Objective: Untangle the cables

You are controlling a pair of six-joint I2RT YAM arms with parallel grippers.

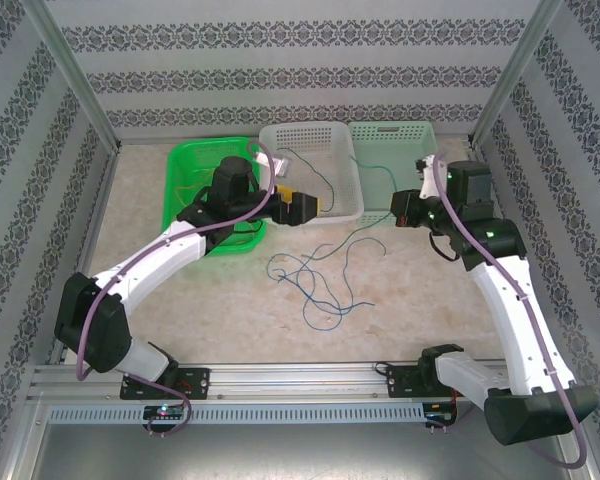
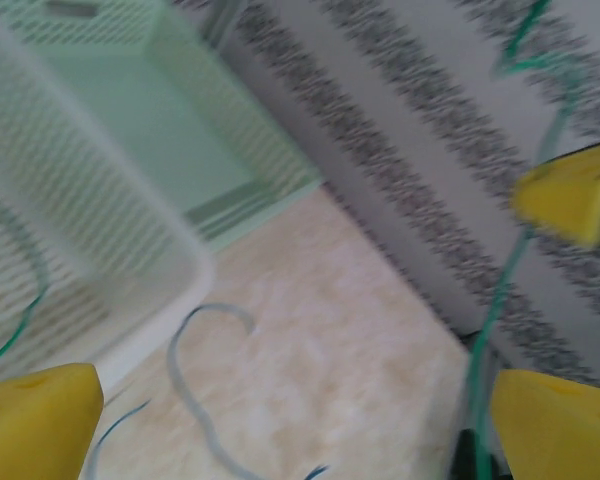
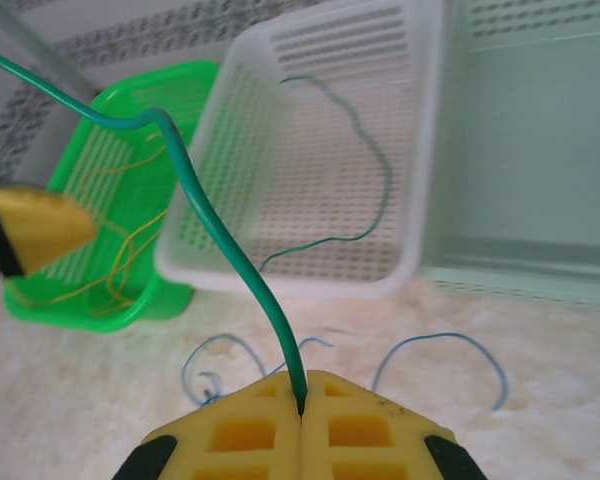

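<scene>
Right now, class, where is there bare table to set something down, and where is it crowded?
Free: table between the left arm and the cables; also between cables and right arm. Crowded: centre, in front of the white basket.

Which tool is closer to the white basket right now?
Left. The left tool is open, at the near-left edge of the white basket. The right tool stands apart, off the basket's right side, shut on a green cable.
</scene>
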